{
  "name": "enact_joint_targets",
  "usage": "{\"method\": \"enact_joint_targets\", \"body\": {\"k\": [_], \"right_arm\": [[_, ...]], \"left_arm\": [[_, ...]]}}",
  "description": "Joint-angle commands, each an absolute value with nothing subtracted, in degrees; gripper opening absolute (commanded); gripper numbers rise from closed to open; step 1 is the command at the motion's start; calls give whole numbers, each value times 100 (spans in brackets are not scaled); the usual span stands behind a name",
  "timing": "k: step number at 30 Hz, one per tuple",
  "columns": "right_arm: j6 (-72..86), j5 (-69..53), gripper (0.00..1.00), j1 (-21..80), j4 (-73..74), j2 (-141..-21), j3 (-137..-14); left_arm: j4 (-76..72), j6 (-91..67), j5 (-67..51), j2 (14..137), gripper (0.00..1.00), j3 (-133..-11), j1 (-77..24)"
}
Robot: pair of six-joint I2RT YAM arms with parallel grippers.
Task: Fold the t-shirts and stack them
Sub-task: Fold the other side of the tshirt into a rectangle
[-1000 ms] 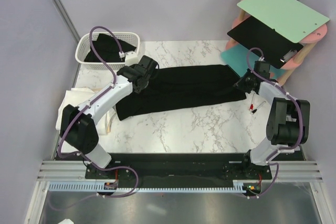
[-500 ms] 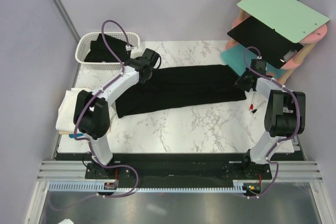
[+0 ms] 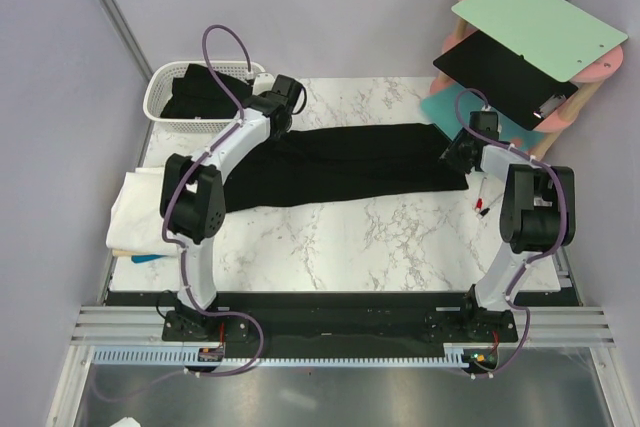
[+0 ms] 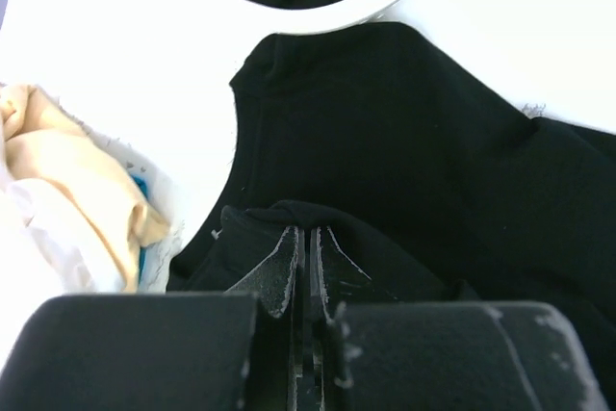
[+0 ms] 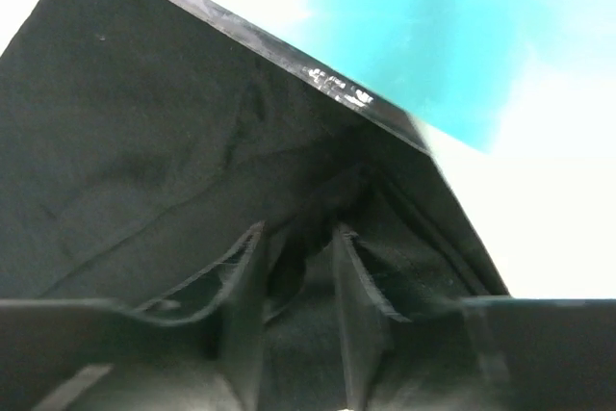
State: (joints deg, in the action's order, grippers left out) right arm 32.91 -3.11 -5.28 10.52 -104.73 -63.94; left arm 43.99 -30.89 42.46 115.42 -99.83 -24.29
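Black t-shirt (image 3: 350,162) lies stretched flat across marble table (image 3: 400,237). Left gripper (image 4: 308,243) clamped on a fold at its left end; right gripper (image 5: 298,247) at right end, jaws parted, cloth between them unpinched.

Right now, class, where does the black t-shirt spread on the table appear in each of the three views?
Top external: black t-shirt stretched across the table's middle.
Left wrist: fills centre and right, a fold pinched in the left pincer.
Right wrist: fills left and centre.
Shared landmark: white basket, far left in the top view, top edge in the left wrist view.
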Motion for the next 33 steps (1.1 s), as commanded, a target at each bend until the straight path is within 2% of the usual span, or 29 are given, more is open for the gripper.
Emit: {"method": "enact_joint_targets", "body": {"k": [1,3,4,5,7,8,9,13,19,22,23,24,25,33], "right_arm": [[3287,-115,54,-484,686,-10538,-6583],[3252,-36,66,-422,581,-10451,-6548],[3182,-35,80,-387,554,-10415,-6539],[3121,148,87,-343,536,-10328,-6539],[2928,359,98,-159,536,-10179,-6504],[2875,447,98,-97,510,-9995,-6417],[2822,640,98,-36,501,-9889,-6373],[2646,1019,98,334,448,-9353,-6065],[2444,1055,98,510,369,-8693,-5590],[2365,1011,96,580,387,-8657,-5476],[2338,880,89,597,378,-8701,-5441],[2260,548,13,598,256,-8858,-5414],[2285,467,0,632,264,-8920,-5431],[2259,632,0,817,422,-9877,-6046]], "left_arm": [[4210,-2716,4219,11882,2,-10415,-2356],[4219,-2690,4184,12049,2,-10564,-2303],[4219,-2681,4149,12093,5,-10608,-2277],[4219,-2655,4009,12146,20,-10713,-2224],[4236,-2637,3964,12182,63,-10793,-2189],[4228,-2680,4051,12138,89,-10767,-2180],[4236,-2759,4104,12085,99,-10732,-2180],[4210,-2883,4131,11611,100,-10363,-2197],[4122,-3129,3947,10610,98,-9335,-2267],[4017,-3243,3815,10293,86,-8599,-2373],[3990,-3278,3762,10240,63,-8474,-2417],[3964,-3383,3701,10196,15,-8159,-2443],[3955,-3488,3604,10187,2,-8061,-2443],[3859,-3612,3095,10704,2,-7796,-2452]]}}
